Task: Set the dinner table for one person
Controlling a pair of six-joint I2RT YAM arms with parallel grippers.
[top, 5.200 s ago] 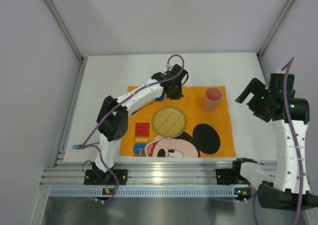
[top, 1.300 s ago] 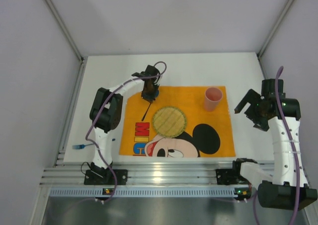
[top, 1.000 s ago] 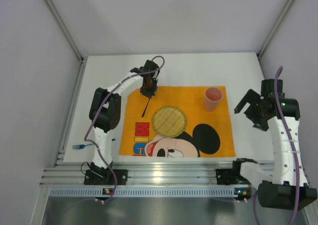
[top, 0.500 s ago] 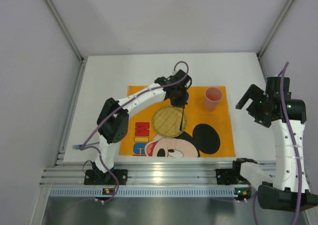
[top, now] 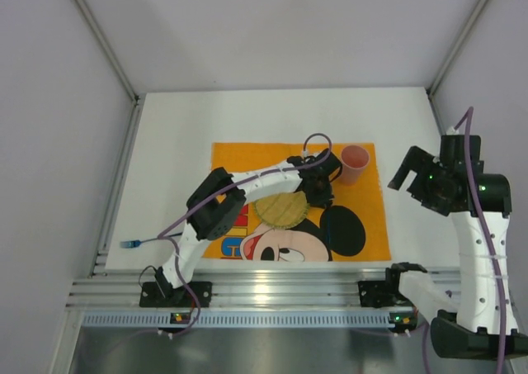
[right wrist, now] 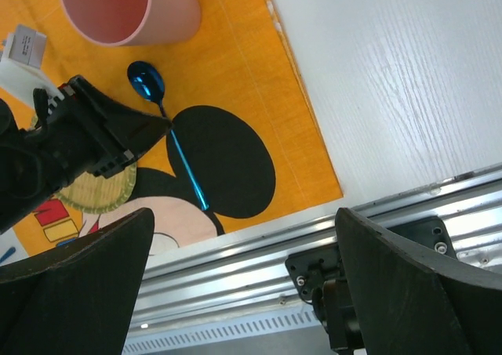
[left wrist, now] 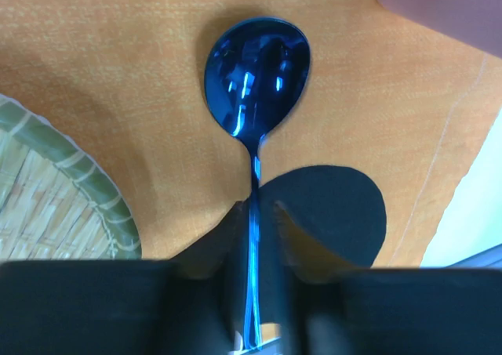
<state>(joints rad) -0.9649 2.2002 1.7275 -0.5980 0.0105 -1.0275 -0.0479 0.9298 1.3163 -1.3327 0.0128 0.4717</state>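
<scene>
My left gripper [top: 320,188] is opening around the handle of a blue spoon [left wrist: 257,73], low over the orange mouse mat [top: 239,155]. The spoon's bowl points toward the pink cup [top: 354,163], and the spoon lies between the cup and the round woven plate [top: 279,205]. The right wrist view shows the spoon [right wrist: 146,81] at mat level, its handle running over the black ear. In the left wrist view, my left gripper [left wrist: 256,206] has the handle between its fingers. My right gripper [top: 410,172] is open and empty, raised above the white dinner table [top: 181,134] right of the mat.
A small blue utensil [top: 136,243] lies on the table's near left edge, off the mat. The aluminium rail [top: 272,287] runs along the near edge. White walls enclose the table on three sides.
My left gripper carried the spoon from the mat's far left, across the plate's far side, to the spot between plate and cup, and came lower. The right arm shifted only slightly.
</scene>
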